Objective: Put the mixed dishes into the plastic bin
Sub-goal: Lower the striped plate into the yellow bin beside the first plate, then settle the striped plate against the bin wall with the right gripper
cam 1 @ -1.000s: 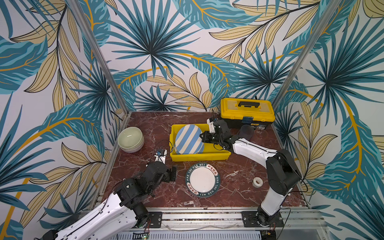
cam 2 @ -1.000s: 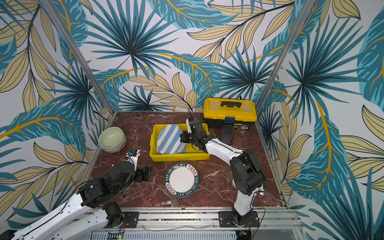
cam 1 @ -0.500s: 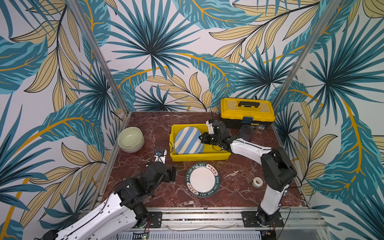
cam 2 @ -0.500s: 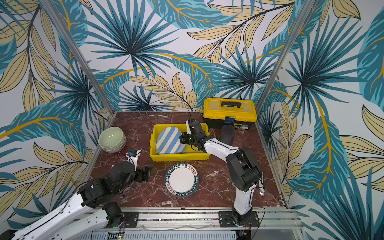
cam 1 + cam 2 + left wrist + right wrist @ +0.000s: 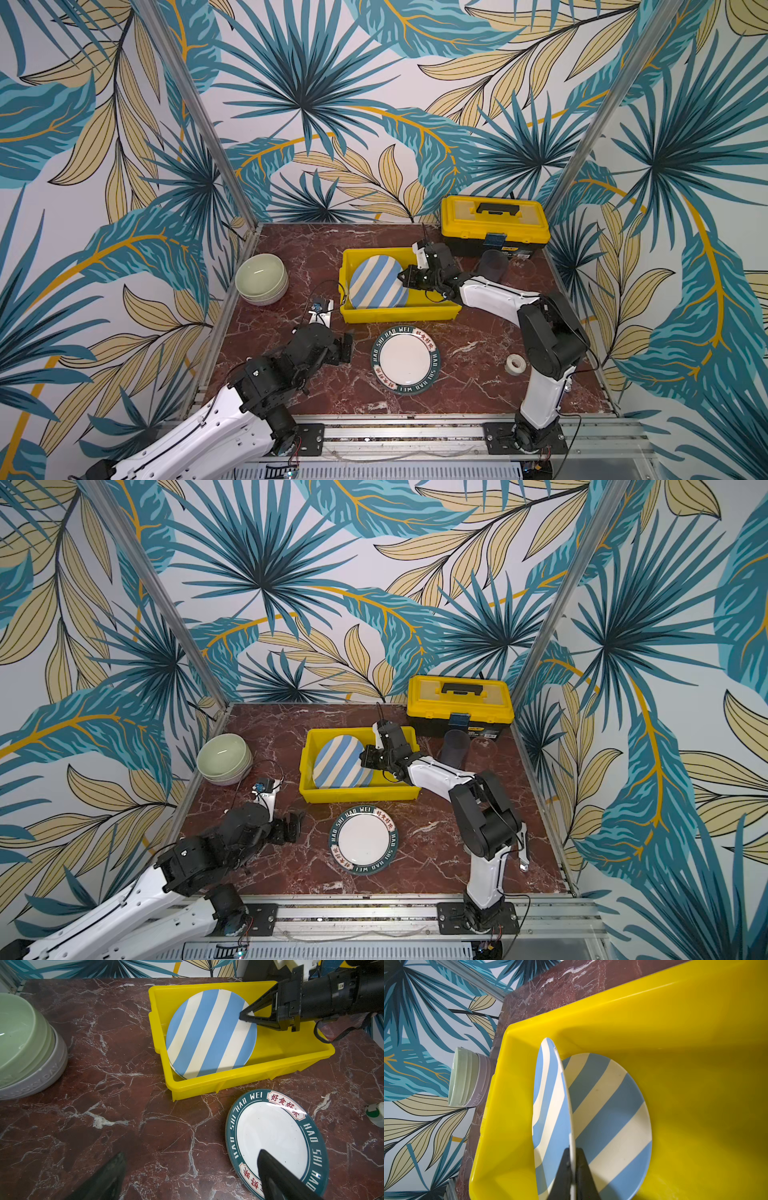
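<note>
On the red marble table (image 5: 291, 257), a yellow toolbox (image 5: 494, 226) with a black handle stands at the back right corner. Two tumblers (image 5: 492, 266) stand just in front of it, one looking dark and one clear. A roll of tape (image 5: 515, 365) lies near the base of the right arm. A stack of bowls (image 5: 261, 279), pale green nested in lilac-grey, sits at the left edge, well apart from the bin (image 5: 399, 312). This bin, a shallow rectangular yellow tub, stands mid-table, left of the toolbox. A lettered plate (image 5: 405, 359), white with a dark green rim, lies flat just in front of the bin's front wall. The right arm reaches over the right half of the bin. The right claw (image 5: 402, 277) is closed narrowly on the rim of a striped plate (image 5: 378, 281), round with blue and cream bands, held tilted inside the left half of the bin. The right wrist view shows this plate nearly edge-on above a second striped plate (image 5: 608, 1115) lying flat on the bin floor; contact between the two cannot be confirmed. The left claw (image 5: 347, 348) is spread wide, holding nothing, raised beside the lettered plate. In the left wrist view one finger (image 5: 276, 1174) overlaps that plate's rim without touching it.
</note>
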Available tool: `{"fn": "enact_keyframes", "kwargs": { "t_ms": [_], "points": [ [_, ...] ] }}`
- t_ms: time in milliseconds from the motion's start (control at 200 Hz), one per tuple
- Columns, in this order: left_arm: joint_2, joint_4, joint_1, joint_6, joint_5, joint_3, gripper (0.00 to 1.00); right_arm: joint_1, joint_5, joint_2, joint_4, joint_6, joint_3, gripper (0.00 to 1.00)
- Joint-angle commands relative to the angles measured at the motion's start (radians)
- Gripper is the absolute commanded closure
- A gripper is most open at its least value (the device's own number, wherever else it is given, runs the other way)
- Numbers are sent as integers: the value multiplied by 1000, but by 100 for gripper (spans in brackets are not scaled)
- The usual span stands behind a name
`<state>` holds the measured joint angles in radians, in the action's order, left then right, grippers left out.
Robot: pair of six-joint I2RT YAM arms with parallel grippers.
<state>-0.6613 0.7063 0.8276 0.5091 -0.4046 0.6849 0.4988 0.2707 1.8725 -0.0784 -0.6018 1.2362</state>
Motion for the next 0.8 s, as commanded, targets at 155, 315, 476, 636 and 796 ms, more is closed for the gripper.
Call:
{"fn": "enact_keyframes", "kwargs": {
  "t_ms": [155, 315, 476, 636, 796],
  "points": [
    [8, 4, -3, -1, -10, -4, 2, -9, 23, 28, -36, -7, -20, 81],
    [0, 2, -3, -3, -8, -1, 1, -12, 14, 31, -34, -2, -32, 78],
    [-11, -5, -3, -6, -6, 5, 2, -14, -4, 38, -14, 14, -34, 78],
    [-28, -13, -4, -14, -3, 14, 2, -15, -10, 48, -3, 22, -34, 77],
    [-44, -23, -4, -20, 1, 20, 2, -17, -15, 64, 6, 26, -30, 75]
  ]
}}
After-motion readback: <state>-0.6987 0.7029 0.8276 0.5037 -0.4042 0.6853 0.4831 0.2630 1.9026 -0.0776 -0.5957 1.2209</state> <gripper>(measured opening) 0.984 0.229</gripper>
